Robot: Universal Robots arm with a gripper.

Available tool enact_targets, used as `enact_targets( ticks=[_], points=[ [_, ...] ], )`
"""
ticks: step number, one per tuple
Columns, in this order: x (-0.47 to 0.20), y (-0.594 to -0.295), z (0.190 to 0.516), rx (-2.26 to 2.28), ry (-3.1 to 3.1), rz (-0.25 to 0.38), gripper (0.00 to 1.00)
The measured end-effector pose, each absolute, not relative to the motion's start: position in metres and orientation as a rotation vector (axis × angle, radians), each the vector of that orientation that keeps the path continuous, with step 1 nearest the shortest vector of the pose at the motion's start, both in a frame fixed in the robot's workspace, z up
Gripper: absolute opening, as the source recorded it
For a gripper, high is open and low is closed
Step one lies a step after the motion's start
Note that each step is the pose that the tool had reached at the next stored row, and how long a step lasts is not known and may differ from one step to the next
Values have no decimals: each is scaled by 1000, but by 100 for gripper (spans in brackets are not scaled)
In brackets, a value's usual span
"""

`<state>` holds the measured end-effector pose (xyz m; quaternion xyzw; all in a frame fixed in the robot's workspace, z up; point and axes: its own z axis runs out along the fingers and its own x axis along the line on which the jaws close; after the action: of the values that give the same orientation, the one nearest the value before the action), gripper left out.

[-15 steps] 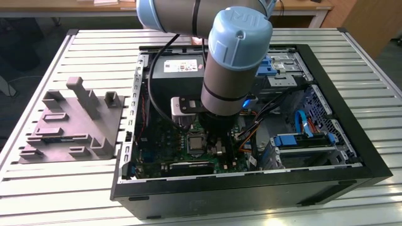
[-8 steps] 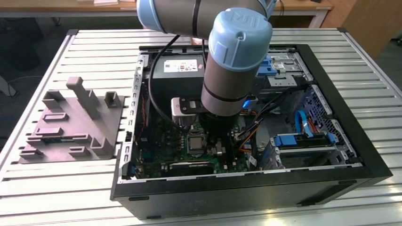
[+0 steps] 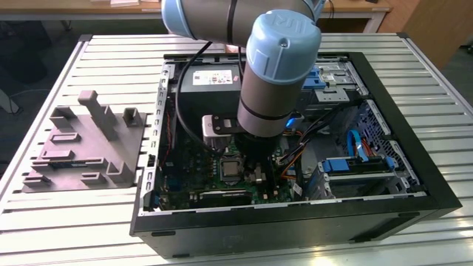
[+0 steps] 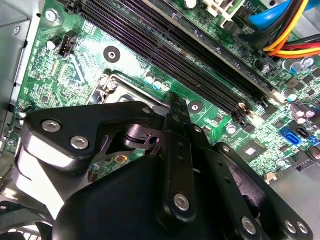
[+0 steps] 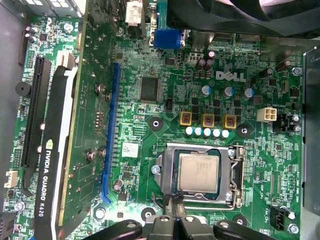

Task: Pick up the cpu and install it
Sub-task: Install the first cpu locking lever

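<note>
Silvery cpu seated; claw beside.

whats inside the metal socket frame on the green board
The cpu, its silvery top showing, lies flat inside the socket frame in the first wrist view. What lies beneath the chip is covered.

one cpu, one motherboard, one tray

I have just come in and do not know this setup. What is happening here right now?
A robot arm is reaching down into an open computer case, over the green motherboard. The cpu already lies in the metal-framed socket, and the gripper is at the socket's edge, with its fingers close together just beside the chip. A grey tray stands on the table outside the case.
</note>
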<state>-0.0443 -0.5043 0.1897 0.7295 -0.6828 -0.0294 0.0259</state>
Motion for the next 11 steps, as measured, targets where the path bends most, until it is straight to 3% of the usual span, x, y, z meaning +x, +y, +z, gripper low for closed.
enact_targets(
  ticks=[11],
  points=[
    [-41,-504,189,2256,-2110,-91,11]
  ],
)
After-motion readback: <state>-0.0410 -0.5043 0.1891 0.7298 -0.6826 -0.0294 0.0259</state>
